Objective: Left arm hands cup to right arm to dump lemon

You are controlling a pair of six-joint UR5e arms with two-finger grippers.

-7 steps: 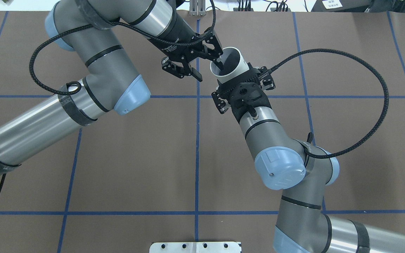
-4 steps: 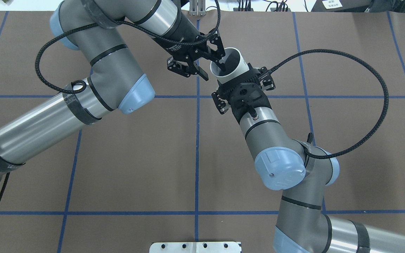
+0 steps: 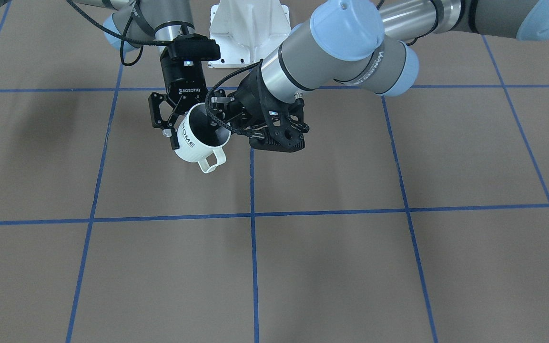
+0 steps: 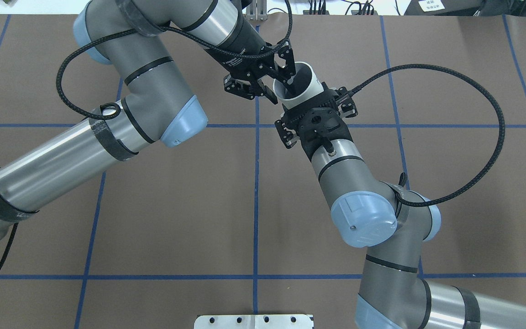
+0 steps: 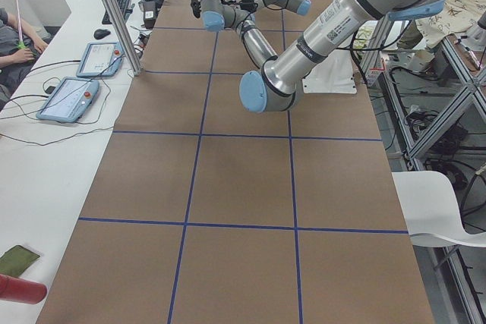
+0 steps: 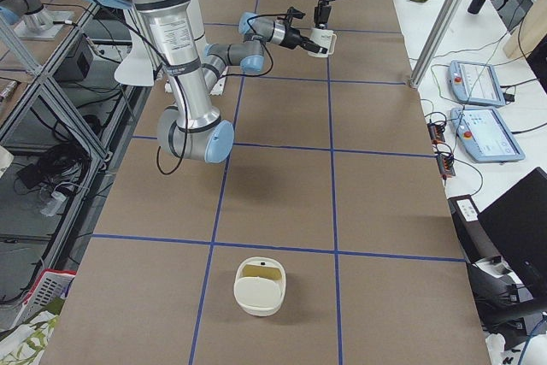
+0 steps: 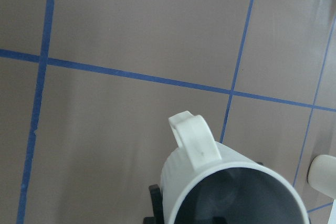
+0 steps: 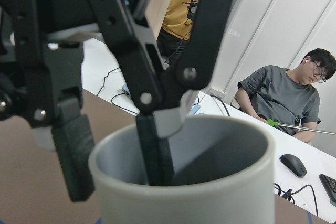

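Observation:
The white "HOME" cup [image 4: 311, 87] hangs tilted in the air over the far middle of the table [image 4: 176, 205], handle down [image 3: 210, 162]. My right gripper [image 4: 306, 98], marked ROBOTIQ in the front view [image 3: 181, 121], is shut on the cup's body. My left gripper [image 4: 279, 89] is open and straddles the rim: one finger [image 8: 152, 150] is inside the cup [image 8: 184, 198], and the other finger [image 8: 68, 150] is outside, a small gap from the wall. The cup's inside [image 7: 236, 203] looks grey. The lemon is hidden.
A white container [image 6: 258, 284] with a yellowish inside stands on the table near the end on my right. The robot base [image 3: 248, 24] is at the back. A desk with tablets [image 5: 76, 96] and a metal post [image 5: 114, 13] are beyond the table's far edge, and a person [image 8: 283, 98] sits there.
My left arm has moved right, toward the cup. Its outer finger has come closer to the cup's wall, and the inner finger stays inside. The right arm and the cup have not moved.

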